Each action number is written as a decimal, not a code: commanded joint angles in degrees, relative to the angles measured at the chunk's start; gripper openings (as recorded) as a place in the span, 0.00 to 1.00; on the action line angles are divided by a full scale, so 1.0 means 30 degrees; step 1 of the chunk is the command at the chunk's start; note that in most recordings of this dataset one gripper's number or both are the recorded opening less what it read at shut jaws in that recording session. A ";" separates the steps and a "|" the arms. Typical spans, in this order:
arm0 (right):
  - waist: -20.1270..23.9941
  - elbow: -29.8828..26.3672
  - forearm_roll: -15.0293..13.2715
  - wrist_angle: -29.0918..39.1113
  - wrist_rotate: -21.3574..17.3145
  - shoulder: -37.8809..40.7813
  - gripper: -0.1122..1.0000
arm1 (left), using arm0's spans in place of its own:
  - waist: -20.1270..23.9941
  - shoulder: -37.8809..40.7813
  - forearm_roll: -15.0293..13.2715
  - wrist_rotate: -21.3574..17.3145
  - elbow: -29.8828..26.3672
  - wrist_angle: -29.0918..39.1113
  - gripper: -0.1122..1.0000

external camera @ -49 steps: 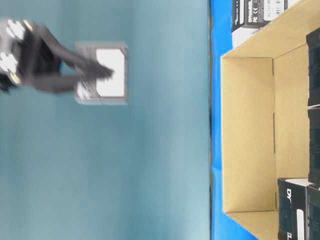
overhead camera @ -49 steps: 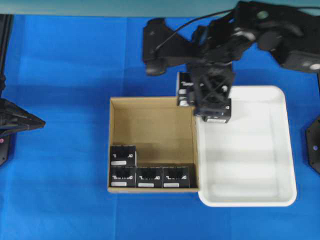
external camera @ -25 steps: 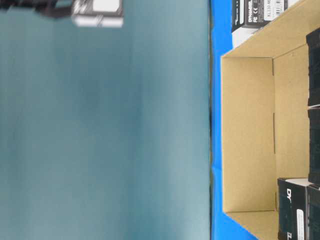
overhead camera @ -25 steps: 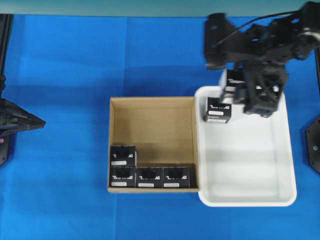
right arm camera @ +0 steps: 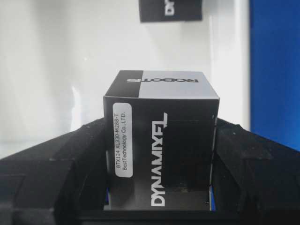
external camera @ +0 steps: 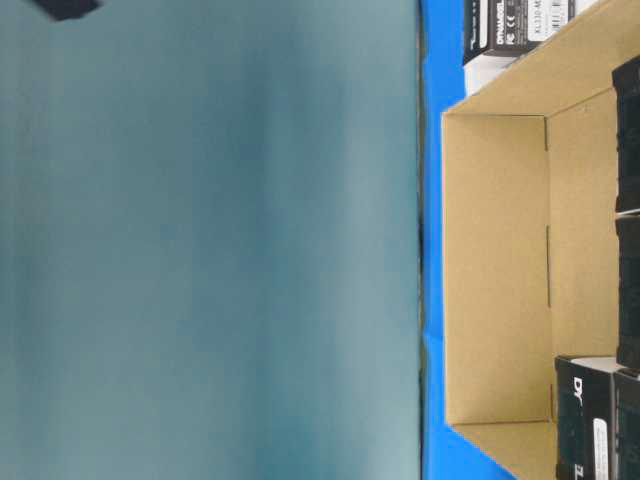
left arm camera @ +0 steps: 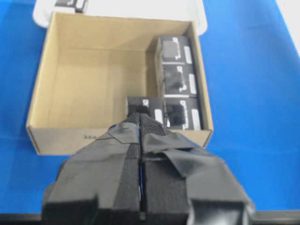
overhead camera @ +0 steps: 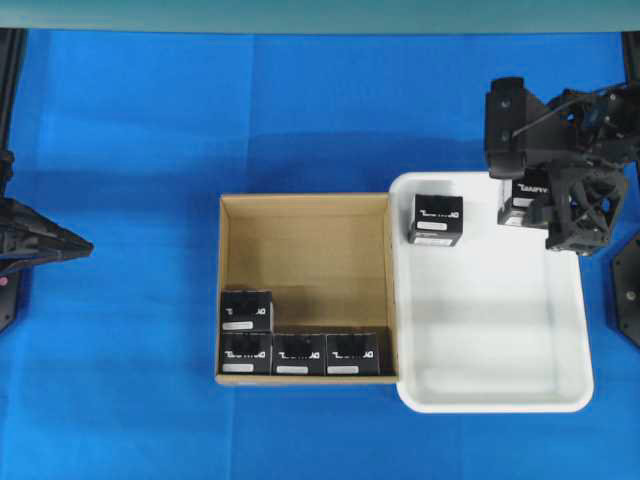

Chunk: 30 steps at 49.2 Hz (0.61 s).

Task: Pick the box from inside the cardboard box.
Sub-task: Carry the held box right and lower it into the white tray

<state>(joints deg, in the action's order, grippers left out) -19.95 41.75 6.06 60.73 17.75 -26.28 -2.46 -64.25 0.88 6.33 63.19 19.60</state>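
Black box, the one with white lettering, sits clamped between the two pads of the right gripper, up over the far right corner of the white tray; from the wrist view its side faces press against both fingers and the tray's pale floor shows beyond it. Another identical box rests in the tray's far left corner, just beside the tray rim that butts against the cardboard box. Between those two boxes the tray floor is bare, and most of the tray toward the near edge is open white plastic.

Inside the cardboard box, four more black boxes crowd the near wall: three in a row touching one another along that wall, and a fourth stacked behind the leftmost, against the left wall. The rest of the carton floor, from the middle to the far wall and right wall, is bare brown card.

Over on the left edge of the blue surface, the left gripper has its fingers pressed together with nothing between them, aimed at the carton from outside its wall, not touching it
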 commanded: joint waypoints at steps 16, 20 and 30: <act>-0.0234 0.2725 -0.0234 -0.3926 0.1230 0.1055 0.65 | 0.0000 0.0234 0.0029 0.0029 -0.0205 -0.0176 0.04; -0.0205 0.2988 -0.0234 -0.4600 0.1260 0.1494 0.65 | -0.0029 0.0234 0.0029 0.0205 -0.0205 -0.0176 0.04; -0.0146 0.2959 -0.0234 -0.6064 0.1260 0.2988 0.65 | -0.0029 0.0205 0.0029 0.0381 -0.0264 -0.0264 0.04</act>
<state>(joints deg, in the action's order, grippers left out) -20.57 51.06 5.45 43.68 21.36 -18.98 -2.46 -64.16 0.88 7.47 63.19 19.60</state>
